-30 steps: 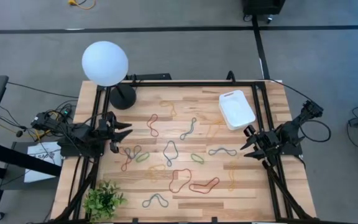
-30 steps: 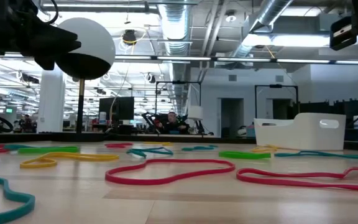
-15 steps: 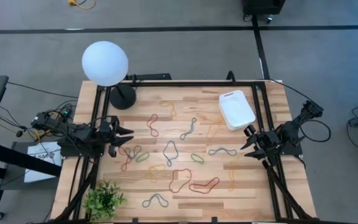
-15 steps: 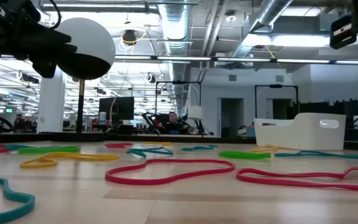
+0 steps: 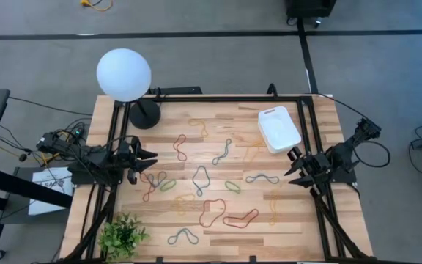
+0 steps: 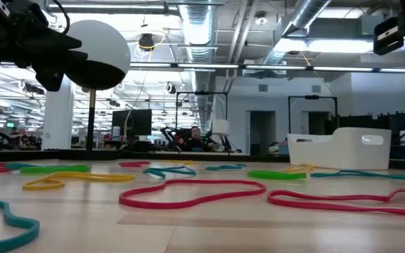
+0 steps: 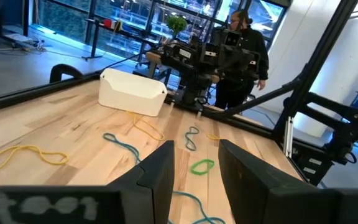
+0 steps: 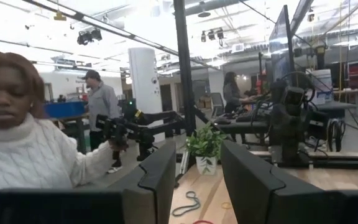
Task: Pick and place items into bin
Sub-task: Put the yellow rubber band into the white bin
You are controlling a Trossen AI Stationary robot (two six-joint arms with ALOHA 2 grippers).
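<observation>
Thin, floppy rubber bands [image 5: 229,218] in several colours lie scattered across the pale wood-plank worktop [image 5: 313,227]; the smooth white plastic bin [image 5: 278,129] sits at its far right. Left hand [image 5: 146,159] and right hand [image 5: 290,167] hover apart, empty.

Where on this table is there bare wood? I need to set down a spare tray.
The bare patches are the wood between the lamp base and the white bin, and the front right corner past the yellow band. The middle is crowded with rubber bands, from the left gripper to the right gripper.
</observation>
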